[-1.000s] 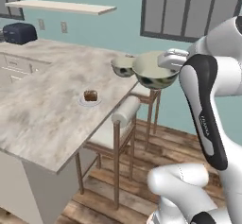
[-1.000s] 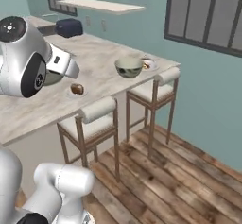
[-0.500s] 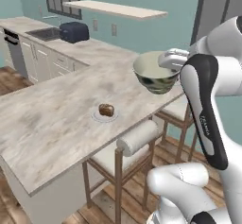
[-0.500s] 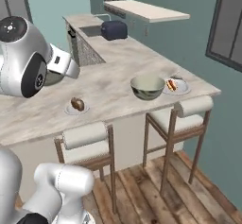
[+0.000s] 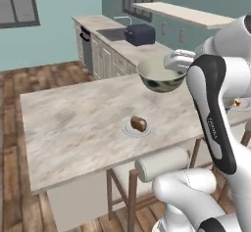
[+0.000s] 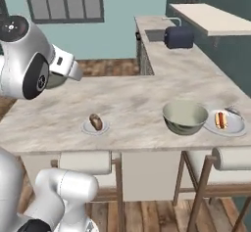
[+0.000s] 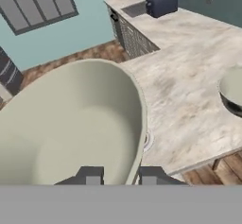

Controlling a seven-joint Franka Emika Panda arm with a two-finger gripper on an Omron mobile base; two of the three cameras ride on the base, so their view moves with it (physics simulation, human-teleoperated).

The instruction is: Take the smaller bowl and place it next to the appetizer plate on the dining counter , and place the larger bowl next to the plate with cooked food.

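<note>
The wider grey-green glazed bowl [image 6: 185,117] already sits at nine o'clock of the sausage plate [image 6: 224,122] on the marble island [image 6: 132,104]; the gripper [image 7: 116,175], pinched on the smaller bowl's [image 5: 161,75] rim, carries it above the island; setting it beside the small appetizer plate [image 5: 137,128] remains.

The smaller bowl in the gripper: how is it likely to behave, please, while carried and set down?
The smaller bowl looks rigid, so it should keep its shape. The gripper pinches only its rim at one side, so it may tilt or slip on the smooth-looking glaze. Its wide, deep form probably sits steady on the dining counter.
</note>
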